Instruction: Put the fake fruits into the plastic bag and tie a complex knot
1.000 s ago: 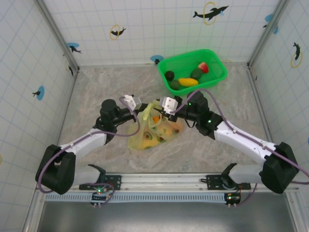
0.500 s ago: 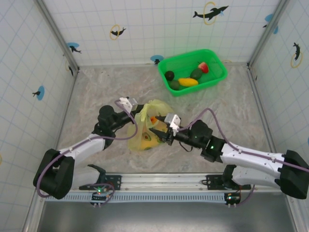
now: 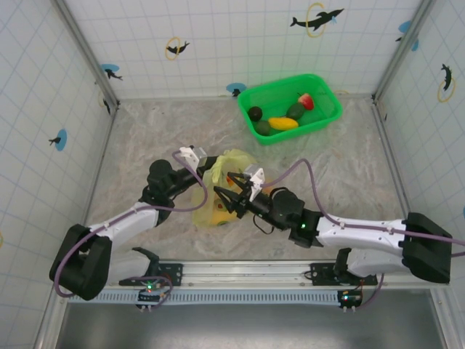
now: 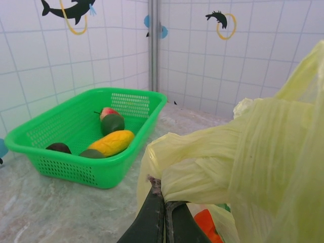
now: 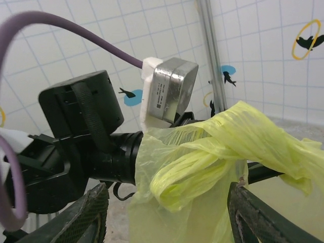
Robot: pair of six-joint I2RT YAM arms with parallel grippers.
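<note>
The plastic bag (image 3: 216,209) lies mid-table, yellow-green, its top film gathered upward. My left gripper (image 4: 163,191) is shut on a fold of that film (image 4: 212,167); from above it sits at the bag's top left (image 3: 206,173). An orange fake fruit (image 4: 208,224) shows through the bag below the fingers. My right gripper (image 5: 167,217) is open, and the bunched, crossed-over handle film (image 5: 202,162) hangs between its fingers (image 5: 86,215) without being pinched. I cannot tell whether that bunch is a tied knot. More fake fruits, including a yellow one (image 3: 283,123), lie in the basket.
The bright green basket (image 3: 328,120) stands at the back right, with a red (image 4: 107,112), a dark green (image 4: 112,124) and a near-black fruit (image 4: 59,148). Tiled walls close in the back and both sides. The left arm's wrist and camera (image 5: 167,91) sit just beyond the bunch.
My right gripper swung from the bag's upper right down to its near side and opened wider around the bunched film. The left gripper shifted slightly left, still shut on the bag.
</note>
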